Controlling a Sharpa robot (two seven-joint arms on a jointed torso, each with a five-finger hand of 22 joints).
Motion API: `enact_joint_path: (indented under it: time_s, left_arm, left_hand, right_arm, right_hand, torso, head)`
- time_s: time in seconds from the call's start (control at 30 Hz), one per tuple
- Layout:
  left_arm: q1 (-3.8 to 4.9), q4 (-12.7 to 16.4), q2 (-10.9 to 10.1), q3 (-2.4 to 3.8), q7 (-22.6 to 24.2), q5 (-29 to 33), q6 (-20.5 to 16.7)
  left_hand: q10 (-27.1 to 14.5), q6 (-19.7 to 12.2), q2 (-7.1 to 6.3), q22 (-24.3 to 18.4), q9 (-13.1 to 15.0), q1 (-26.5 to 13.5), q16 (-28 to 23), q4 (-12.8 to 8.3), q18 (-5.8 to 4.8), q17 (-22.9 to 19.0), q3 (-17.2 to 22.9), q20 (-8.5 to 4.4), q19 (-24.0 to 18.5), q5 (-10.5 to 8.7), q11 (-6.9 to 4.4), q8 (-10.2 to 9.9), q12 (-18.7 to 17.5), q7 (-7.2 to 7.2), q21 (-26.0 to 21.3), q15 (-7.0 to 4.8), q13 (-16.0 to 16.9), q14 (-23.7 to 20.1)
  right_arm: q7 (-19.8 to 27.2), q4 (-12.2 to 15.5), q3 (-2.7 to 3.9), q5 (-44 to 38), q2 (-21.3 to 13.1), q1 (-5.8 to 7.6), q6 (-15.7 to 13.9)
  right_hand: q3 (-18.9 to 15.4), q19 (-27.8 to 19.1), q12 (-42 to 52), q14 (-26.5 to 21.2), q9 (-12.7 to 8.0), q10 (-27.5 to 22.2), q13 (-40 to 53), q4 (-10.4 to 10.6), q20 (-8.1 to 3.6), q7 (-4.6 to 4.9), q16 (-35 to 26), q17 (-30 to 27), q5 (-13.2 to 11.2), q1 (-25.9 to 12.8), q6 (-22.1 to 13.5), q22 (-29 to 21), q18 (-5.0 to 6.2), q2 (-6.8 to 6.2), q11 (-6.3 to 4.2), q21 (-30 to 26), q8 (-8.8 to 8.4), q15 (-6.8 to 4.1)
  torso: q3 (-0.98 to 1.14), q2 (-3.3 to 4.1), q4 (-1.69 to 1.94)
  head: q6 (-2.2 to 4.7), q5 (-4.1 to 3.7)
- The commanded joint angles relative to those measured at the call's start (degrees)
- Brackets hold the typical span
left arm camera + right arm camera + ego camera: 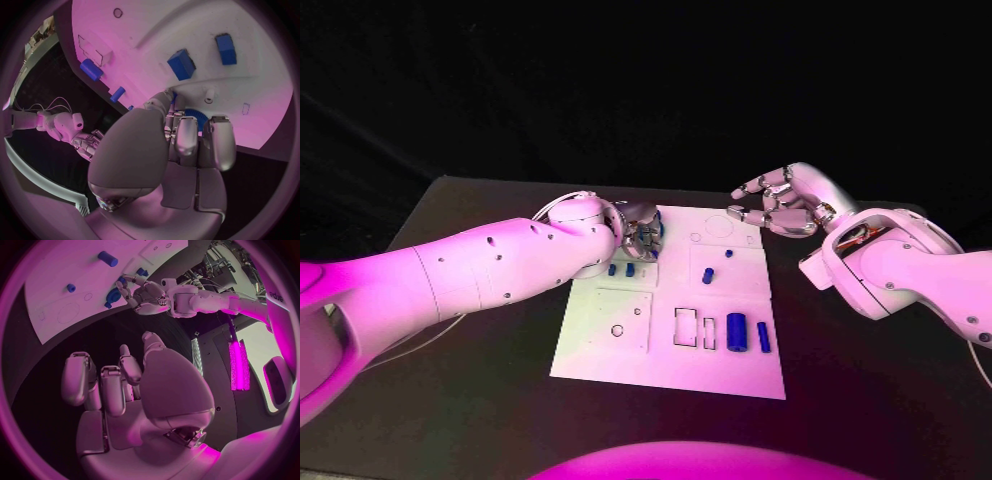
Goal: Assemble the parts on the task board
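The left hand [635, 232], smooth silver metal, curls its fingers down on a round toothed blue part [199, 119] at the flat white task board's [733, 370] far left corner; whether it grips the part I cannot tell. Just nearer than that hand stand two blocky blue parts [622, 269], with a short cylinder [708, 275] beyond them. The right hand [780, 203] hovers over the matte black desk [473, 400] past the board's far right corner, fingers loosely curled around nothing.

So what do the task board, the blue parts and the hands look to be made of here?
Task board: looks like matte white plastic or painted sheet, flat, with no glare and thin printed outlines. Blue parts: probably moulded or printed plastic, with even colour and a soft sheen. Left hand and right hand: silvery segments with smooth highlights, metal or metallic-coated plastic; the look leaves it open.
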Motion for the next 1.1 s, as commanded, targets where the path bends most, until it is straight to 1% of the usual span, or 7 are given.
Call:
enact_joint_path:
  time_s: [0.03,0.4,0.6,0.7,0.83,0.93,1.1]
  left_arm:
    - [-0.15,-0.02,0.23,-0.10,1.01,1.05,0.58]
    - [-0.16,-0.06,0.06,-0.06,1.45,1.64,-1.48]
    - [-0.16,0.60,-0.71,0.12,1.56,1.73,-2.68]
    - [-0.16,1.31,-1.44,0.27,1.59,1.62,-3.32]
    - [-0.14,2.48,-2.58,0.77,1.52,1.77,-4.18]
    - [-0.12,3.73,-3.76,1.49,1.41,2.63,-4.60]
    - [0.04,6.03,-5.96,2.48,0.99,4.00,-4.74]
  left_hand:
    - [0.74,0.73,0.70,5.40,-0.12,0.10,0.34,-0.20,-1.11,-0.07,0.88,-0.11,0.14,0.38,0.03,-0.14,-0.65,-0.02,0.27,-0.04,-0.20,0.15]
    - [2.01,1.92,0.80,5.54,-0.35,-0.17,0.37,-1.04,-1.13,-0.38,2.25,-0.10,0.14,0.33,0.09,-0.36,-1.81,0.20,0.38,0.01,-0.37,0.13]
    - [2.29,2.11,0.65,5.53,-0.44,-0.36,0.30,-1.23,-1.12,-0.61,2.50,-0.09,0.10,0.31,0.13,-0.47,-2.12,0.30,0.36,0.05,-0.41,0.10]
    - [2.48,2.24,0.54,5.54,-0.48,-0.48,0.26,-1.34,-1.12,-0.73,2.63,-0.07,0.10,0.30,0.14,-0.54,-2.29,0.33,0.36,0.06,-0.42,0.09]
    - [2.74,2.32,0.20,5.59,-0.60,-0.73,0.17,-1.51,-1.13,-0.99,2.84,-0.05,0.12,0.29,0.23,-0.73,-2.62,0.48,0.40,0.09,-0.45,0.05]
    - [2.85,2.30,-0.09,5.60,-0.70,-0.95,0.05,-1.59,-1.13,-1.25,2.98,-0.01,0.12,0.29,0.30,-0.91,-2.88,0.61,0.41,0.15,-0.49,-0.01]
    - [3.01,2.39,-0.28,5.66,-0.77,-1.11,-0.05,-1.68,-1.14,-1.49,3.13,0.01,0.15,0.29,0.32,-1.01,-3.08,0.67,0.45,0.19,-0.49,-0.05]
  right_arm:
    - [0.06,0.09,0.00,-0.59,0.00,-0.03,0.81]
    - [0.09,0.02,0.00,-0.59,0.03,-0.03,0.79]
    - [0.09,-0.23,0.00,-0.59,0.00,-0.03,0.79]
    - [0.08,-0.36,0.00,-0.59,-0.04,-0.03,0.78]
    - [0.07,-0.50,0.00,-0.59,-0.07,-0.03,0.80]
    - [0.07,-0.60,0.00,-0.59,-0.09,-0.03,0.82]
    - [0.02,-0.72,0.00,-0.59,-0.15,-0.03,0.84]
  right_hand:
    - [-0.10,-0.25,0.15,3.37,-0.08,0.10,0.05,-0.11,-0.08,-0.12,-0.30,4.63,0.39,-0.05,0.03,1.94,0.48,0.74,-0.03,-0.34,0.34,-0.47]
    - [-0.10,-0.22,0.17,3.37,-0.08,0.12,0.06,-0.11,-0.08,-0.13,-0.29,4.64,0.39,-0.06,0.06,1.97,0.47,0.76,-0.03,-0.30,0.36,-0.47]
    - [-0.10,-0.22,0.17,3.37,-0.08,0.12,0.06,-0.11,-0.08,-0.13,-0.29,4.64,0.39,-0.06,0.06,1.97,0.47,0.76,-0.03,-0.30,0.36,-0.47]
    - [-0.10,-0.22,0.17,3.37,-0.08,0.12,0.06,-0.11,-0.08,-0.13,-0.29,4.64,0.39,-0.06,0.06,1.97,0.47,0.76,-0.03,-0.30,0.36,-0.47]
    - [-0.10,-0.22,0.17,3.37,-0.08,0.12,0.06,-0.11,-0.08,-0.13,-0.29,4.64,0.39,-0.06,0.06,1.97,0.47,0.76,-0.03,-0.30,0.36,-0.47]
    - [-0.10,-0.22,0.17,3.37,-0.08,0.13,0.06,-0.11,-0.08,-0.13,-0.29,4.64,0.39,-0.06,0.06,1.97,0.46,0.76,-0.03,-0.30,0.36,-0.47]
    - [-0.10,-0.17,0.26,3.38,-0.07,0.21,0.13,-0.10,-0.09,-0.14,-0.30,4.65,0.42,-0.08,0.14,2.02,0.45,0.80,-0.05,-0.26,0.41,-0.48]
  torso:
    - [0.01,0.01,0.01]
    - [0.01,-0.01,0.01]
    - [-0.06,-0.04,0.02]
    - [-0.07,-0.04,0.06]
    - [-0.04,-0.09,0.08]
    - [-0.06,-0.15,0.12]
    - [-0.06,-0.09,0.16]
  head:
    - [0.01,-0.03]
    - [0.17,0.00]
    - [0.26,-0.06]
    - [0.29,-0.14]
    - [0.39,-0.16]
    - [0.25,-0.22]
    - [0.36,-0.05]
